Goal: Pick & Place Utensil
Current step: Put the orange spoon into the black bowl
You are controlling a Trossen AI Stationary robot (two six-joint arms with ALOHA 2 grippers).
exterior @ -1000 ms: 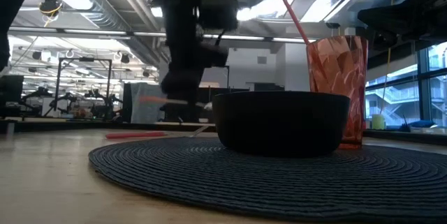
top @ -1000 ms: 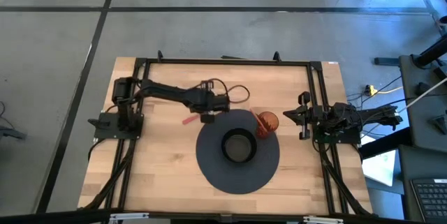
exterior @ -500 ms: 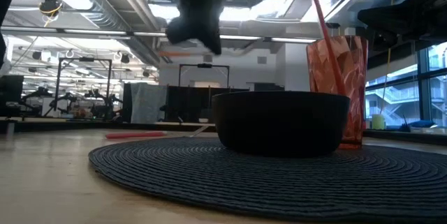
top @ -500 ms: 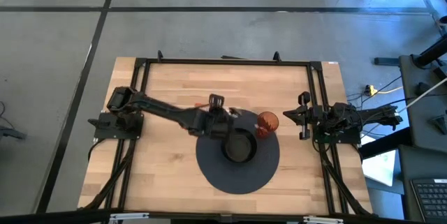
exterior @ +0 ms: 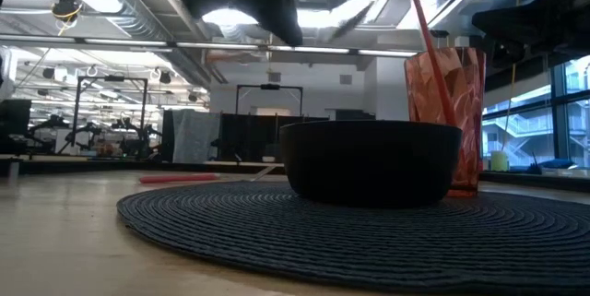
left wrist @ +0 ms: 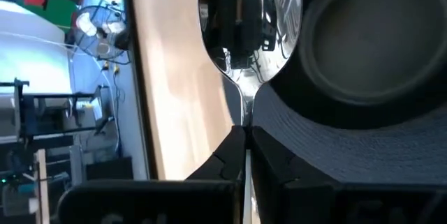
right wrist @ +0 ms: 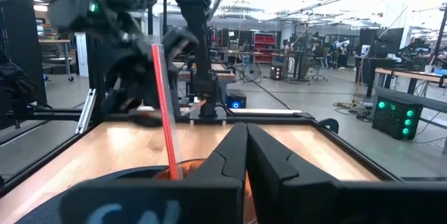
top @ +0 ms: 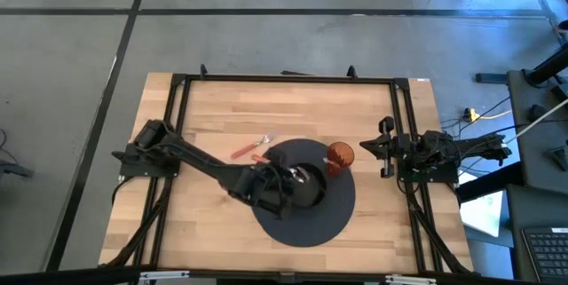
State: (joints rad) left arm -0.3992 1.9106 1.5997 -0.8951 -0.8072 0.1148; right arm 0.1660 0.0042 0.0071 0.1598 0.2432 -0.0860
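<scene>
Item: spoon (left wrist: 246, 25), pinched by its handle in my left gripper (left wrist: 244, 137), bowl end forward, hanging over the black bowl (top: 304, 186) mid-placemat (top: 306, 227) for a drop. My right gripper (top: 383, 149), pressed together, waits at the bench's right edge.

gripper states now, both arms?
Left gripper: shut on the spoon, held over the bowl.
Right gripper: shut, empty, parked at the table's right edge.
</scene>
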